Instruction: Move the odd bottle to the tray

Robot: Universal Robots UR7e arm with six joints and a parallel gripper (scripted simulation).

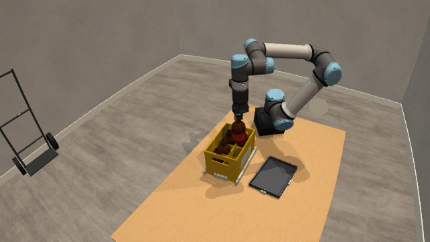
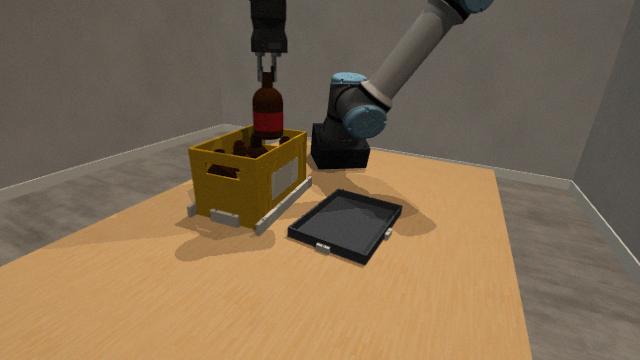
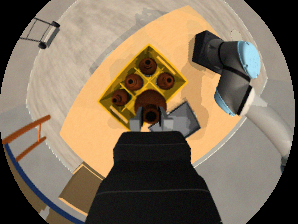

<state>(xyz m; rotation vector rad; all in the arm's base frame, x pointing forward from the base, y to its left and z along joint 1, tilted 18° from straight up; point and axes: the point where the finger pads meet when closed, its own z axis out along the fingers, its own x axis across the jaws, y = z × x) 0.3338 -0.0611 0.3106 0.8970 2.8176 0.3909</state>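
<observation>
My gripper [image 1: 238,117] [image 2: 267,75] [image 3: 150,112] is shut on the neck of a brown bottle with a red label [image 1: 238,129] [image 2: 268,112] [image 3: 151,101]. The bottle hangs upright over the yellow crate [image 1: 222,171] [image 2: 227,192] [image 3: 109,109]; in the exterior view its base shows about level with the back of the rim. The other four brown bottles stand in the crate, seen best in the wrist view: one bottle [image 3: 148,66], a second bottle [image 3: 165,80], a third bottle [image 3: 133,81] and a fourth bottle [image 3: 120,98]. The dark tray [image 1: 273,176] [image 2: 345,222] [image 3: 189,120] holds nothing.
Light grey strips [image 1: 246,165] [image 2: 284,205] lie on the table along the crate's foot. Small light clips [image 1: 263,191] [image 2: 323,248] sit at the tray's edges. The robot's black base [image 1: 269,124] [image 2: 340,152] [image 3: 206,49] stands behind the crate and tray. A hand truck [image 1: 41,161] stands on the floor.
</observation>
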